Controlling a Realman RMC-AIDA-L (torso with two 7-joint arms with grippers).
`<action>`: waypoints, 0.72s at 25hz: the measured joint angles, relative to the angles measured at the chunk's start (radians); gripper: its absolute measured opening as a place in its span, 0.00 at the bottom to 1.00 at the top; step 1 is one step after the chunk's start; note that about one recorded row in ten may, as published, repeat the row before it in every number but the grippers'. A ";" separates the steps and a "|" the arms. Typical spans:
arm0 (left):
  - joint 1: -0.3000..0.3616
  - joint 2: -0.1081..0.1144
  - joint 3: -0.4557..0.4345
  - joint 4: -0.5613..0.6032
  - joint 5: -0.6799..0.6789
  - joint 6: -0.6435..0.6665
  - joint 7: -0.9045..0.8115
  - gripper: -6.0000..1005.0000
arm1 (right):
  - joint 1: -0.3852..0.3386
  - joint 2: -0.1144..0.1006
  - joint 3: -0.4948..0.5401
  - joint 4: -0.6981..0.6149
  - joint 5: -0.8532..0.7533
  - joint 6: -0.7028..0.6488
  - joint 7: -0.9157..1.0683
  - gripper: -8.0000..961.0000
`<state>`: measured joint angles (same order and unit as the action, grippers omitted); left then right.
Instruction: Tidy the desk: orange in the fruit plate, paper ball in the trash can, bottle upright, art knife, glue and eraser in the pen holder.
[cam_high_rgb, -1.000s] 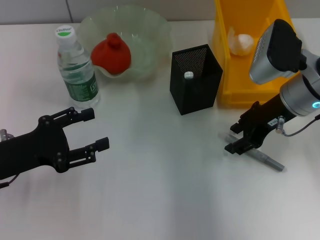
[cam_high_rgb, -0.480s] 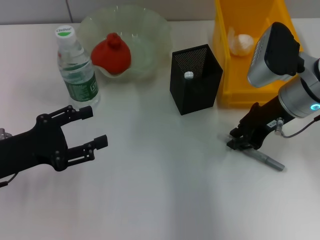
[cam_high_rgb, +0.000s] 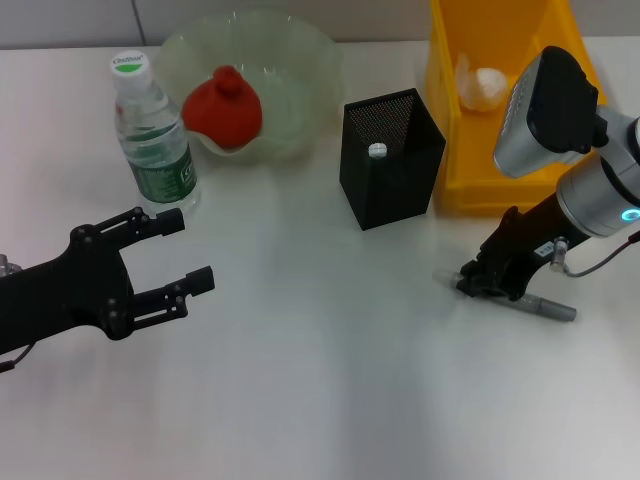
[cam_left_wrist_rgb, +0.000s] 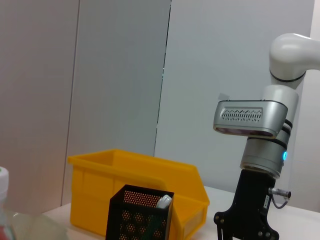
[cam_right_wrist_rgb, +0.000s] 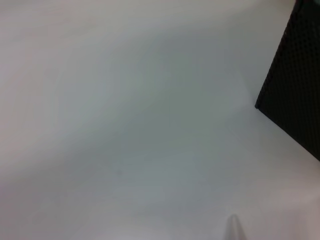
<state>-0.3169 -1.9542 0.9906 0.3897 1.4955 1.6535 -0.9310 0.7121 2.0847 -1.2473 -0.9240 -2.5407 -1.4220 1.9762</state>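
**Right gripper clamped on the knife, low on the table**

One table (cam_high_rgb: 320, 400), white. Two arms in view, one on each side.

Right gripper (cam_high_rgb: 483, 283): down at table level, in front of the bin and right of the pen holder. Fingers closed narrow around one grey knife (cam_high_rgb: 540, 304), which lies flat, its long end sticking out to the right and a short pale tip showing on the left of the fingers. The right wrist view gives only bare table, a corner of the holder's mesh wall (cam_right_wrist_rgb: 295, 95) and a blurred pale tip at the frame edge.

Left gripper (cam_high_rgb: 170, 255): hovers over the table's left side, fingers spread wide, holding nothing. It sits just in front of the bottle, not touching it.

Count of the rest:
- One bottle (cam_high_rgb: 150, 130), upright, green label, white cap, far left.
- One glass plate (cam_high_rgb: 285, 75) behind it, holding one red-orange fruit (cam_high_rgb: 224, 108).
- One black mesh pen holder (cam_high_rgb: 390, 160), centre, upright, with one white-capped item (cam_high_rgb: 377, 151) standing inside; I cannot tell whether it is the glue.
- One yellow bin (cam_high_rgb: 500, 170) right of the holder, with one white paper ball (cam_high_rgb: 482, 86) inside.

From the left wrist view, holder (cam_left_wrist_rgb: 140, 215) stands in front of the bin (cam_left_wrist_rgb: 135, 185), right arm beside them.
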 joint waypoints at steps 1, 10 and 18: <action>0.000 0.000 0.000 0.000 0.000 0.000 0.000 0.78 | 0.000 0.000 0.000 -0.001 0.000 -0.003 0.000 0.16; 0.000 -0.001 0.000 0.000 0.000 0.002 0.000 0.78 | 0.000 0.000 0.000 -0.001 0.003 -0.005 -0.004 0.15; 0.001 -0.002 0.000 0.000 0.000 0.002 0.002 0.78 | 0.000 0.000 0.003 -0.016 0.015 -0.010 -0.005 0.14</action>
<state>-0.3163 -1.9558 0.9910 0.3897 1.4956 1.6551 -0.9294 0.7116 2.0844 -1.2444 -0.9395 -2.5257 -1.4325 1.9717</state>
